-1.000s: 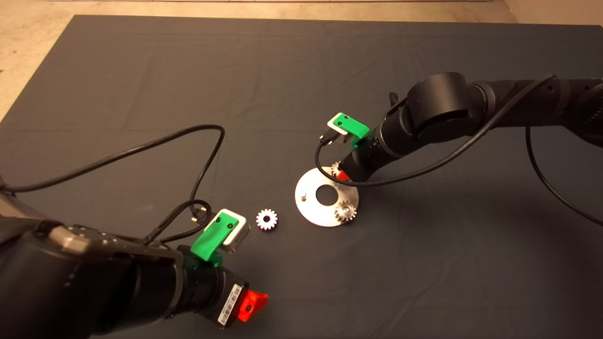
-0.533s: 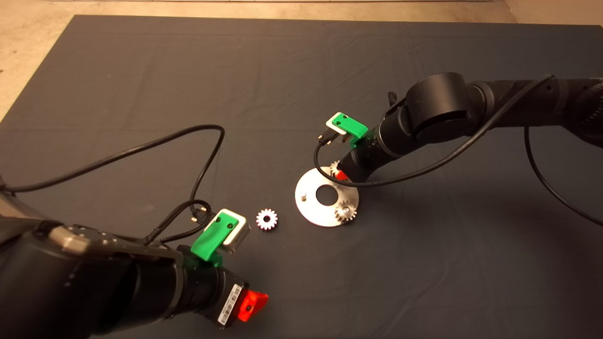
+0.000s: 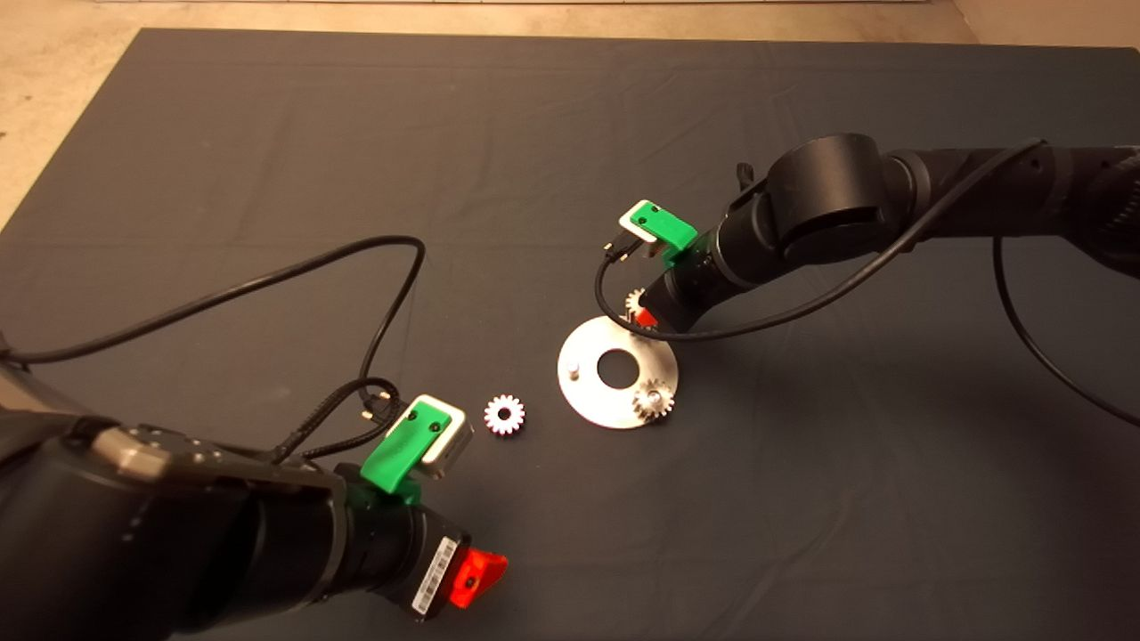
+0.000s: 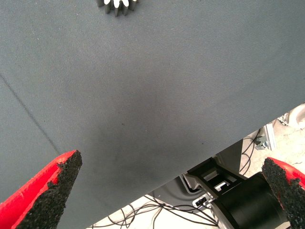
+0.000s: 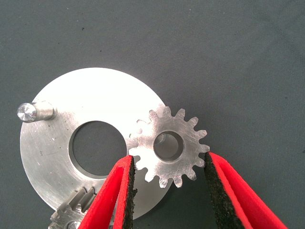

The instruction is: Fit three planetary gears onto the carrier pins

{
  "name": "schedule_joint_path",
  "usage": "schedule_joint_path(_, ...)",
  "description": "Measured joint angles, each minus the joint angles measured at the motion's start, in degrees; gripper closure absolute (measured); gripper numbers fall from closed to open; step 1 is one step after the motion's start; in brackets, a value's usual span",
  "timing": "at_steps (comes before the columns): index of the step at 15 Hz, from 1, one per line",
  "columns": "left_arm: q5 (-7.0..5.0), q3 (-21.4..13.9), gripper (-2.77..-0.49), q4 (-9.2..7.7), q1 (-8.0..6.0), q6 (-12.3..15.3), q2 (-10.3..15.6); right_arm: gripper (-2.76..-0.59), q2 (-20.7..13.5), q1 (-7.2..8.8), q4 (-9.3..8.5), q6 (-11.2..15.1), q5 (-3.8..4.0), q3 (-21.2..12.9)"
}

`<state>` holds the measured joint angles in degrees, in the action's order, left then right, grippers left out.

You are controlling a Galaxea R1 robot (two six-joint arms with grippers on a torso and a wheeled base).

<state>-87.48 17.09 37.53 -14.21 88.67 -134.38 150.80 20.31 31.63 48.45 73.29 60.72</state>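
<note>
My right gripper is shut on a silvery planetary gear, held flat just over the far rim of the carrier disc. Something silvery shows through the gear's centre hole. A second planetary gear sits on the carrier pin at the disc's near right. One carrier pin stands bare on the left. A bright silvery gear lies on the mat left of the disc. My left gripper waits open at the lower left.
Black cables loop over the mat from the left arm toward the middle and hang around the right wrist. Bare floor lies beyond the mat's far left corner. Past the mat's near edge the left wrist view shows wires and a frame.
The right gripper has shifted a little toward the far side of the disc, taking the gear with it. The left arm, loose gear and disc have not moved.
</note>
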Motion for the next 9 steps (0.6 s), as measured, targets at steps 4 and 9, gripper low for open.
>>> schedule_joint_path(4,0.00,0.00,-2.75,0.00,-0.44,0.00,-0.02,-0.96,0.00,-0.02,0.00,0.01,0.06,0.00)
schedule_joint_path(9,0.00,0.00,-2.75,-0.02,-0.45,0.00,0.00,-0.96,-0.01,-0.48,0.00,0.01,0.06,0.00)
